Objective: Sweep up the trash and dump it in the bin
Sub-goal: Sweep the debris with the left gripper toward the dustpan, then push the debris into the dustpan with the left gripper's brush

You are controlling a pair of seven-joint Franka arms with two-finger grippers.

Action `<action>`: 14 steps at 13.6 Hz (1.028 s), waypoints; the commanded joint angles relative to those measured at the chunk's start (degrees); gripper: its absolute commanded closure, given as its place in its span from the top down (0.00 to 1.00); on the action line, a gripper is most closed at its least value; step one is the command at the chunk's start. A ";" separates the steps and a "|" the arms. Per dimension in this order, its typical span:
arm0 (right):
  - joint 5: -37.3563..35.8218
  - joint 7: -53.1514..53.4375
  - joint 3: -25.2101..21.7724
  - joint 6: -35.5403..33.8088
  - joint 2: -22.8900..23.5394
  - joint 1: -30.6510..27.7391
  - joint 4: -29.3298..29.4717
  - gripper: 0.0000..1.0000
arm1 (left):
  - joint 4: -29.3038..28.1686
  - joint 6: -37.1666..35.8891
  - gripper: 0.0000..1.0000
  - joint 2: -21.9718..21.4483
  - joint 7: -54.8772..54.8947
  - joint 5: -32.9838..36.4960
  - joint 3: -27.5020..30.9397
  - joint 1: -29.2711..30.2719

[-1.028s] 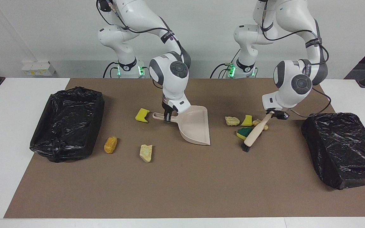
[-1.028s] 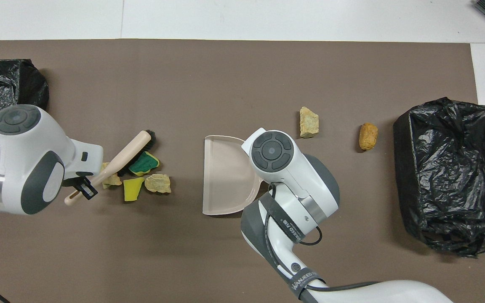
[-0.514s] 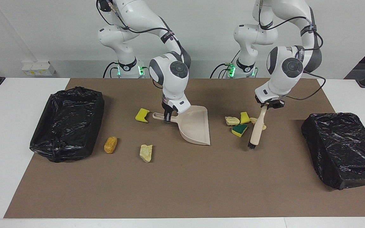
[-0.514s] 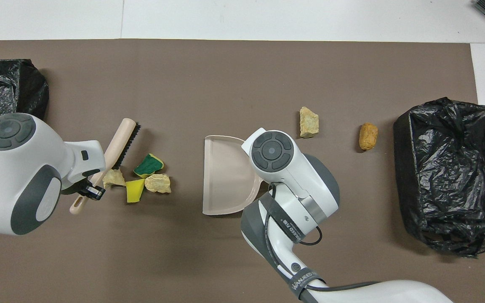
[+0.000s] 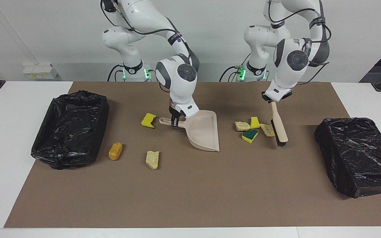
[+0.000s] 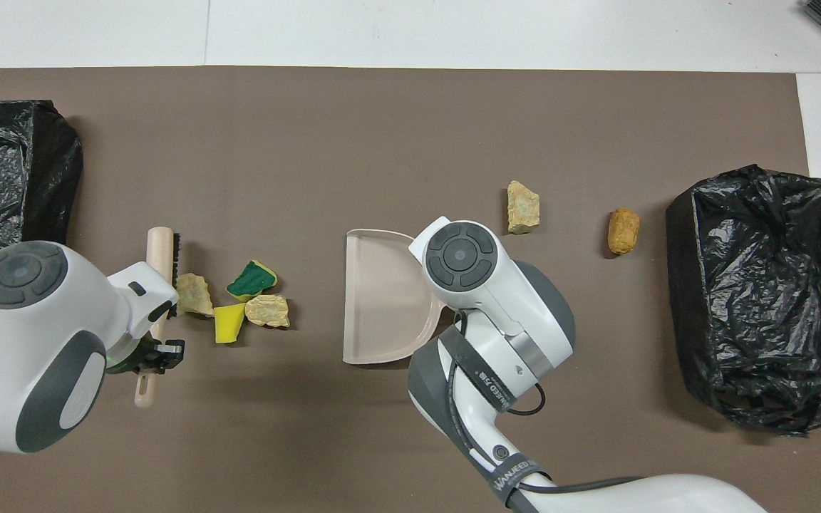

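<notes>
The right gripper (image 5: 174,121) is clamped on the handle of the beige plastic dustpan (image 5: 204,135), which lies flat on the brown mat (image 5: 190,191). Toward the left arm's end from the dustpan, the left gripper (image 5: 272,101) is closed on a wooden-backed hand brush (image 5: 279,126) — its black bristles touch a beige chunk in a cluster of four trash scraps (image 5: 253,129). Three more scraps (image 5: 152,159) lie toward the right arm's end from it — short of a black-bagged bin (image 5: 70,128).

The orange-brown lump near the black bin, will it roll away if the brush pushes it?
The orange-brown lump looks oval and rounded, so it could roll sideways. Its bumpy surface probably slows it on the brown mat. It seems light, bread-like, so a gentle push should move it.
</notes>
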 commanded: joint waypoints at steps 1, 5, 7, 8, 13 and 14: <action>-1.47 1.67 0.26 0.70 -1.08 -0.23 -1.33 0.00 | -6.67 5.92 0.00 -3.61 -1.62 -0.36 0.16 4.99; -1.47 1.67 0.17 0.70 -1.08 -0.23 -1.42 0.00 | -7.29 7.85 0.00 -0.72 -4.51 -0.28 -0.10 1.60; -1.47 1.67 0.17 0.70 -1.08 -0.23 -1.42 0.00 | -6.94 10.57 0.00 2.18 -7.41 -0.36 -0.10 -3.68; -1.47 1.67 0.17 0.70 -1.08 -0.23 -1.33 0.00 | -6.42 10.75 0.00 3.67 -9.69 -0.45 -0.19 -6.49; -1.38 1.67 0.17 0.61 -1.08 -0.23 -1.33 0.00 | -3.35 13.74 0.00 8.42 -10.77 -7.99 -0.19 -19.15; -1.38 1.75 0.17 0.70 -1.08 -0.23 -1.33 0.00 | -2.29 14.01 0.00 9.65 -10.77 -9.05 -0.28 -21.08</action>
